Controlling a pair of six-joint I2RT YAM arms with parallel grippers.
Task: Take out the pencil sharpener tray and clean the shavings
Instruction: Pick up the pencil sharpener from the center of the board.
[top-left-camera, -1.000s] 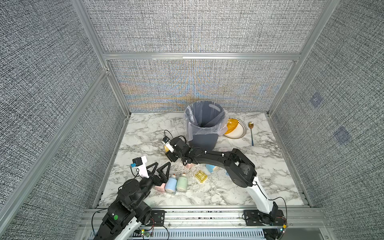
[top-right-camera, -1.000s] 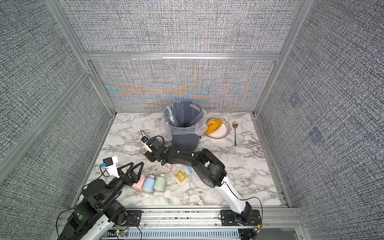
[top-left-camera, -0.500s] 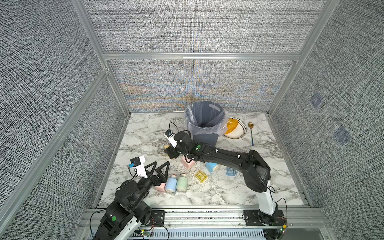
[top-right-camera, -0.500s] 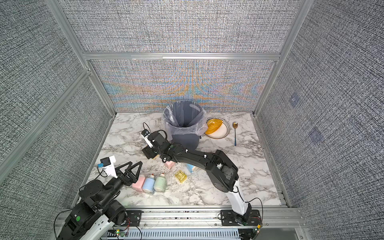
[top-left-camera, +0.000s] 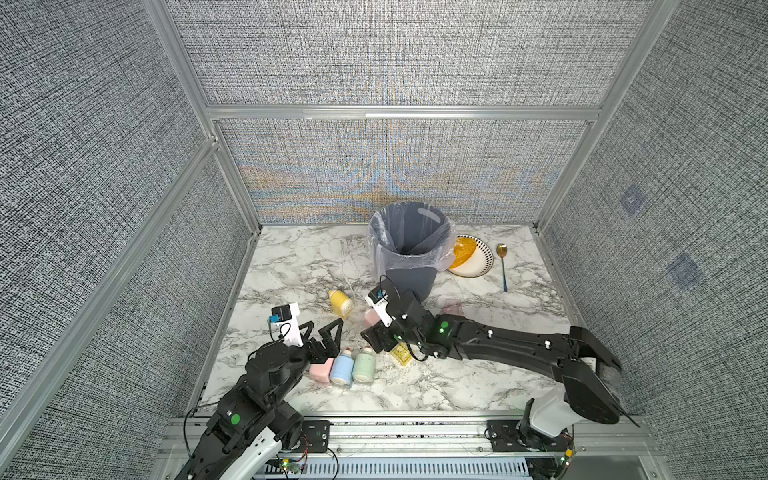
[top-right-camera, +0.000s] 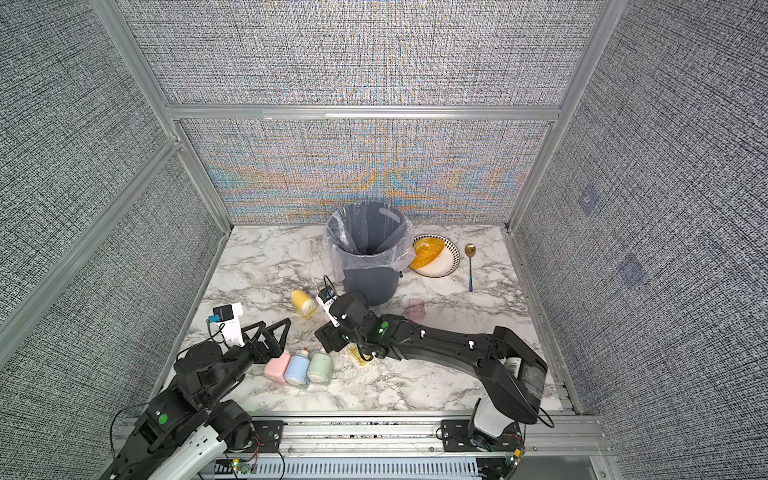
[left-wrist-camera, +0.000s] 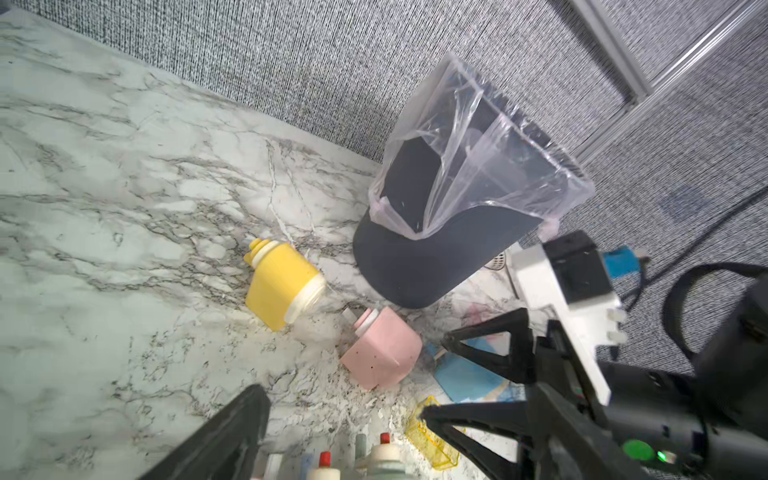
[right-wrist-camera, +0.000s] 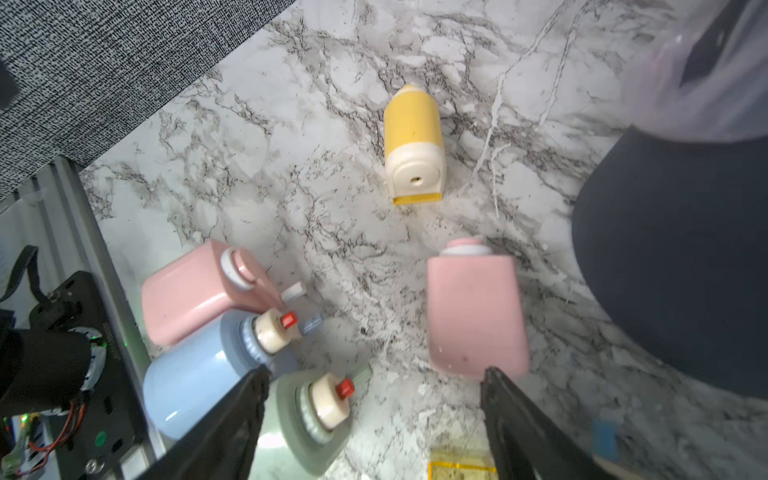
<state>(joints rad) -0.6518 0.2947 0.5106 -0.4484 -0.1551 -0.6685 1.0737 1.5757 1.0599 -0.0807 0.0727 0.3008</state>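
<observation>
A yellow pencil sharpener lies on its side on the marble table. A pink sharpener lies nearer the front. A clear yellow tray rests on the table below my right wrist. Pale shavings are strewn over the marble around it. My right gripper hangs open and empty between the fallen pink sharpener and a green one. My left gripper stands open and empty at the front left.
Pink, blue and green sharpeners stand in a row at the front. A grey bin with a plastic liner is at the back centre. A plate and spoon lie to its right. A clear pink tray and a blue tray lie mid-table.
My right gripper has opened and drawn back toward the front and right, away from the yellow sharpener, which stays lying on the table. The left arm has shifted slightly toward the back and right.
</observation>
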